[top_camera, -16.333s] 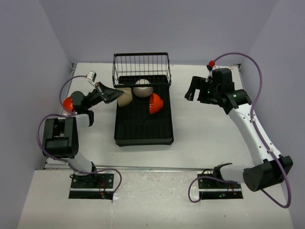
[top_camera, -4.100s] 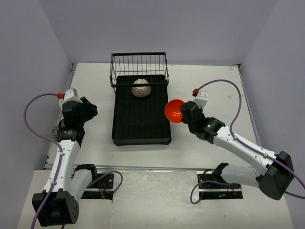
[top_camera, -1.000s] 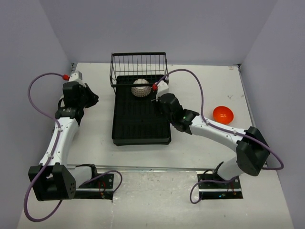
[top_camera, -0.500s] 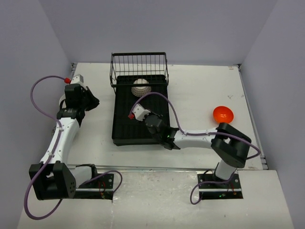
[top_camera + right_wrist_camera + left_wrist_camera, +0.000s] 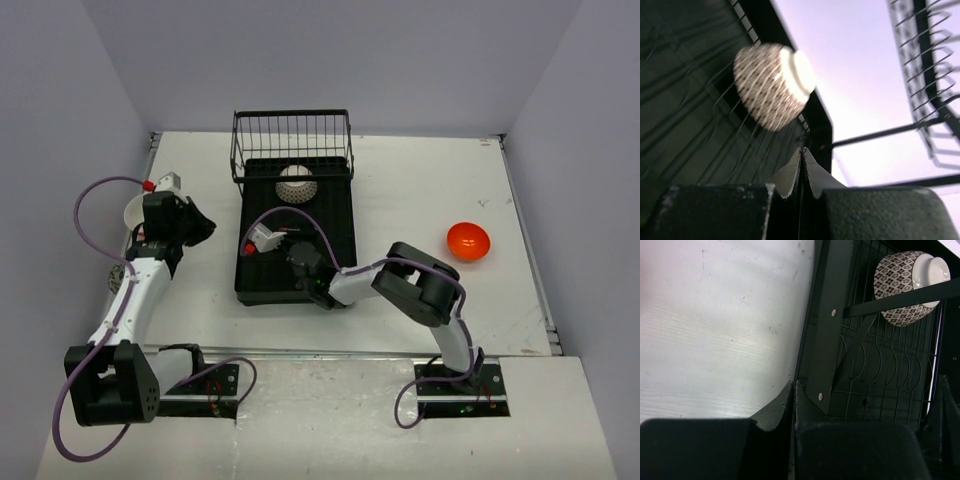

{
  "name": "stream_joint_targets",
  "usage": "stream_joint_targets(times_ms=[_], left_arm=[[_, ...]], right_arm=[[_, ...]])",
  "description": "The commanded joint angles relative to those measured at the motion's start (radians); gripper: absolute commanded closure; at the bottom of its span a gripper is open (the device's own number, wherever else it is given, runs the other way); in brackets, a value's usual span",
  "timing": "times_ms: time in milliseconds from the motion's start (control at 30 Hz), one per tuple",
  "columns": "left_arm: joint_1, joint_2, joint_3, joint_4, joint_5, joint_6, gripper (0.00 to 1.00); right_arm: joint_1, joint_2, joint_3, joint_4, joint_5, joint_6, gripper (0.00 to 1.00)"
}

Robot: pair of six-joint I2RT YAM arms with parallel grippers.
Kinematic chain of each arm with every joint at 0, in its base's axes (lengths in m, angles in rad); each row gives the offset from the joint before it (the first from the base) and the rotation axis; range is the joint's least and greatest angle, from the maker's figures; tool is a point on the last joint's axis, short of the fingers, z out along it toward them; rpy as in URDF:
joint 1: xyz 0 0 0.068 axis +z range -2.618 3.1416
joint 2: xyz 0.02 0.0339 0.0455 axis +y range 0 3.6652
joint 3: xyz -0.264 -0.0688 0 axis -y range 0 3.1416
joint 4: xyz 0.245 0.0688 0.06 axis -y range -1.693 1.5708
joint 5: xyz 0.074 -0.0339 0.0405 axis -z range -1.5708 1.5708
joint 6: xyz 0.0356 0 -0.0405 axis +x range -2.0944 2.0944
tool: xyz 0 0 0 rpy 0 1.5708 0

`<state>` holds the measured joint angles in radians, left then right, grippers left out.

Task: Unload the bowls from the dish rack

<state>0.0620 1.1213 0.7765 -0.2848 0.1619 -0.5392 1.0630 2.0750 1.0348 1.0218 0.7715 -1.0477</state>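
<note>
Patterned bowl (image 5: 297, 184) lies at the far end of the dish rack (image 5: 335, 230), by the wire basket (image 5: 295, 130). Your right claw (image 5: 801, 150), clenched and empty over the rack's near half, points straight at it and looks nearer. Your left claw (image 5: 792, 386), also clenched, hangs off the rack's left edge.

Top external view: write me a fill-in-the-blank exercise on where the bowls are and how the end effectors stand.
The dish rack holds ___ bowl, the patterned bowl.
The orange bowl sits on the table to the rack's ___.
The left end effector and the right end effector are both ___, holding nothing.
Missing words: one; right; shut.
</note>
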Motion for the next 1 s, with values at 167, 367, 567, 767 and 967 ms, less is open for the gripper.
stream_joint_targets(times_ms=[167,367,567,767,967], left_arm=[[-0.005,0.044,-0.013,0.101,0.031,0.01,1.0],[-0.005,0.006,-0.034,0.116,0.059,-0.048,1.0],[-0.005,-0.028,-0.02,0.098,0.031,-0.031,1.0],[-0.007,-0.02,-0.034,0.125,0.051,-0.042,1.0],[-0.005,0.008,-0.039,0.145,0.045,-0.039,1.0]], right_arm=[[-0.06,0.1,0.301,-0.072,-0.04,-0.067,1.0],[-0.107,0.172,0.445,-0.189,-0.074,-0.041,1.0],[-0.162,0.221,0.554,-0.278,-0.106,-0.012,1.0],[-0.199,0.263,0.62,-0.293,-0.124,-0.052,1.0],[-0.222,0.278,0.666,-0.331,-0.147,-0.043,1.0]])
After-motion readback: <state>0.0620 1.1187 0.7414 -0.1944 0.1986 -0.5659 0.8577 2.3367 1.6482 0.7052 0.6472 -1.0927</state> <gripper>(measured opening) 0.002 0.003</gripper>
